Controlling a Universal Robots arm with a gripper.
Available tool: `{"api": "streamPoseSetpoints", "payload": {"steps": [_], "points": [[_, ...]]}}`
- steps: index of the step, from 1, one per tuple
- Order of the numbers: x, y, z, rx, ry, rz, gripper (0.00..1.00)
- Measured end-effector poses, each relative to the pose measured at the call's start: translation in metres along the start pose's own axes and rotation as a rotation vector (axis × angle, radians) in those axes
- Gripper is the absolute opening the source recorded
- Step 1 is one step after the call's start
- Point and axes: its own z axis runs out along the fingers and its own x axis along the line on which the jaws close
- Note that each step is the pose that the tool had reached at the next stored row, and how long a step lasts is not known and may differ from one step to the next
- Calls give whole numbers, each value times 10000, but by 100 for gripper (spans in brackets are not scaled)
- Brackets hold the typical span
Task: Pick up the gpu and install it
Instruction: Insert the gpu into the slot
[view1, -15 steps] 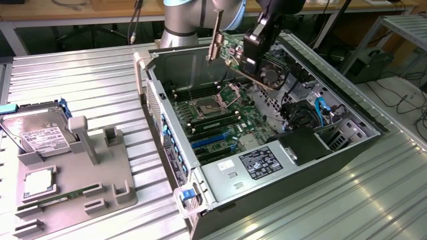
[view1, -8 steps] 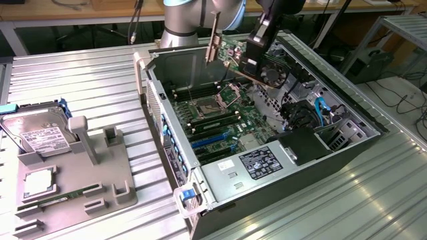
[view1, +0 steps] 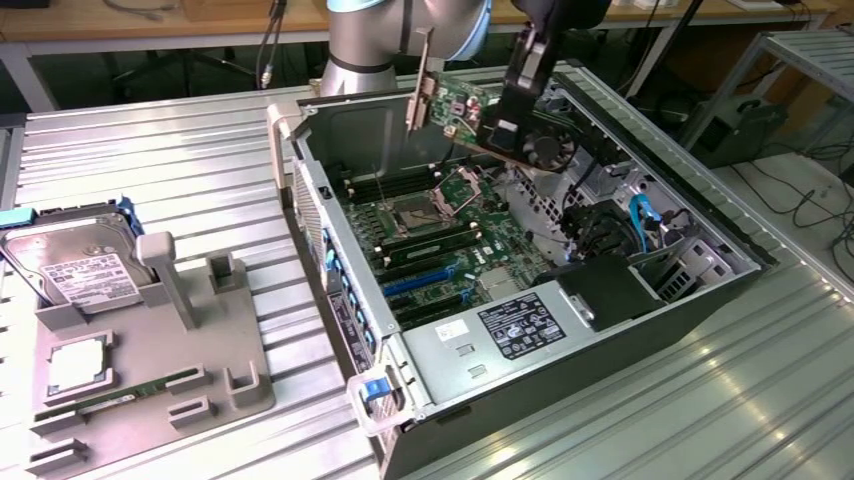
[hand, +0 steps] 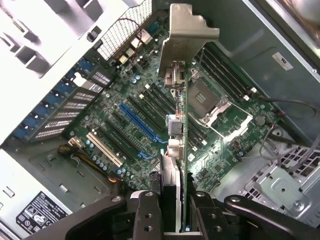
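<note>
**End effector** (view1: 505, 120): hanging over the far end of the open computer case (view1: 354, 130). It is gripping the gpu (view1: 461, 108) near its middle, between the bracket and the fan. In the wrist view the end effector (hand: 172, 217) is showing both black fingers (hand: 148, 216) pressing flat against the card's two faces, with no gap visible.

**Gpu** (hand: 176, 125): hanging in the air on edge, above the motherboard (view1: 441, 240) and roughly over the processor socket (view1: 407, 215). It is sitting in no slot. The green board is facing the exterior view's left, and the black fan side (view1: 547, 150) is facing that view's right. The silver bracket (view1: 419, 80) is standing upright, rising past the case's rim near the rear wall. In the wrist view the bracket (hand: 182, 30) is pointing away from the fingers, with the blue slot (hand: 140, 122) lying beside the card's line.

**Computer case:** lying on its side on the ribbed metal worktop (view1: 174, 170), with the lid off. Blue cables (view1: 647, 225) are curling at the exterior view's right. A grey cover with a black label (view1: 521, 325) is sitting at the near end.

**Grey fixture tray** (view1: 127, 340): resting on the worktop, well apart from the case at the exterior view's left. It is carrying a hard drive (view1: 74, 265) propped on a slant, a green memory stick (view1: 120, 393) lying flat, and a small silver square part (view1: 74, 365).
</note>
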Motion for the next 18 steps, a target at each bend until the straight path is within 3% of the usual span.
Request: {"api": "streamPoseSetpoints", "payload": {"steps": [2, 18], "points": [[0, 0, 1, -11, 12, -518, 27], [0, 0, 7, -60, 70, -2943, 27]]}}
